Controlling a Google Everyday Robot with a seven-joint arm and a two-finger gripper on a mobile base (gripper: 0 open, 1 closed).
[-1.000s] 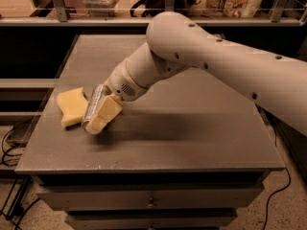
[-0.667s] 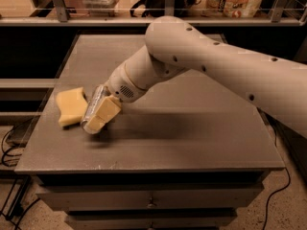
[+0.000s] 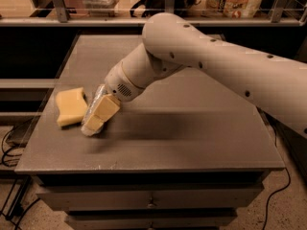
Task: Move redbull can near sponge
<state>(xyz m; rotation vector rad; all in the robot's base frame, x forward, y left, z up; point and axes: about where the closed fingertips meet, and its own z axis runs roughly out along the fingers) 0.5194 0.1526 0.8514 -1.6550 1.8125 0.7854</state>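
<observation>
grey flat-topped table [image 3: 192, 133] with drawers below is spanned from the right by a thick white robot arm [image 3: 216, 56]. a pale yellow, wavy-edged sponge [image 3: 70, 107] is seen lying flat near the table's left edge. a slim silver-grey metal redbull can [image 3: 91, 115] is tilted just beside the sponge's right side, its lower end at the tabletop. the gripper [image 3: 99, 116], with yellowish pads, is open around the can.

Shiny metal redbull can [image 3: 89, 128], matt-padded gripper [image 3: 98, 115] open around it, soft matt sponge [image 3: 70, 107], smooth table [image 3: 192, 133].
</observation>
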